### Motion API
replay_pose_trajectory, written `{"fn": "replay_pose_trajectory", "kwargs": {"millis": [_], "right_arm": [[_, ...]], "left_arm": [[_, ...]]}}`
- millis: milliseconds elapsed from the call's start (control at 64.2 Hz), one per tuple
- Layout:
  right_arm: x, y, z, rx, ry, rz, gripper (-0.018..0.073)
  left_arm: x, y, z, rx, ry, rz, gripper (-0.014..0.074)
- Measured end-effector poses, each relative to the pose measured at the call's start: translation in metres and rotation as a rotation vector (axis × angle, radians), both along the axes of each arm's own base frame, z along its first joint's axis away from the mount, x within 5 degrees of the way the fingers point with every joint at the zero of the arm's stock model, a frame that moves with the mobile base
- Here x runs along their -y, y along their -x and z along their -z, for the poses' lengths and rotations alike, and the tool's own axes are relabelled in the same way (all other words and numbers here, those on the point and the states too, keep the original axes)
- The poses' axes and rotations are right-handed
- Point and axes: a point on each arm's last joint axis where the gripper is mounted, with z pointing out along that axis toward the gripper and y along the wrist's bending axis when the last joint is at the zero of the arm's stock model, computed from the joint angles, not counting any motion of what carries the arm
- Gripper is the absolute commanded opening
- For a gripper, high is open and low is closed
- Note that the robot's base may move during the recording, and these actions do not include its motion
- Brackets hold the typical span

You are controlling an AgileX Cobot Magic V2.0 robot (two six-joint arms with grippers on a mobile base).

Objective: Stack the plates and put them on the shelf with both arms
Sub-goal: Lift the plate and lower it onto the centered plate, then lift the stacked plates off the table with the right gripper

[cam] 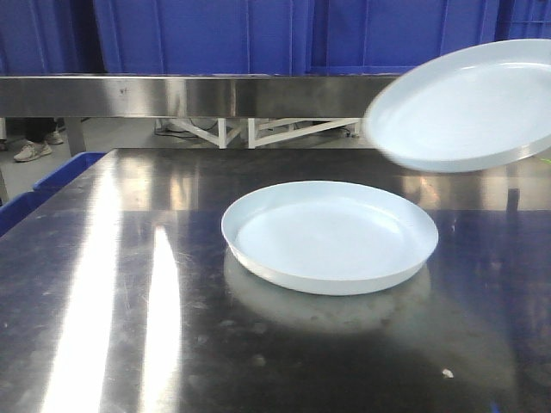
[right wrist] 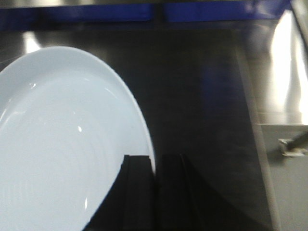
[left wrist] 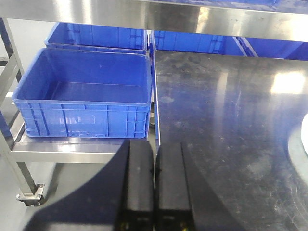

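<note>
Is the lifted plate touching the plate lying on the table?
Apart. The front view shows the raised plate tilted in the air, with a strip of dark table visible between its lower edge and the resting plate.

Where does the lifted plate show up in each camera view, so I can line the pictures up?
Front view: lifted plate, tilted in the air at upper right.
Left wrist: not clearly in it; a pale sliver at the right edge could be either plate.
Right wrist: fills the left side, rim between the right fingers.
Shared landmark: the dark steel tabletop, in all three.
</note>
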Motion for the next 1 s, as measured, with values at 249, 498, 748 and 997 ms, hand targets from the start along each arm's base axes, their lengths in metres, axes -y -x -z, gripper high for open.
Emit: {"fn": "replay_pose_trajectory", "kwargs": {"millis": [249, 498, 748, 997], "right_arm": [[-0.065, -0.004, 0.023, -0.057, 0.011, -0.215, 0.0020], [-0.090, -0.014, 0.051, -0.137, 0.030, -0.280, 0.0020], [-0.093, -0.021, 0.068, -0.184, 0.040, -0.280, 0.0042], [-0.093, -0.022, 0.074, -0.212, 0.047, -0.279, 0.0447]], "left_arm": [[0.000, 0.000, 0.000, 0.000, 0.000, 0.000, 0.0085], [0.000, 0.000, 0.000, 0.000, 0.000, 0.000, 0.0085], [0.000, 0.000, 0.000, 0.000, 0.000, 0.000, 0.0084], [0.000, 0.000, 0.000, 0.000, 0.000, 0.000, 0.0085]]}}
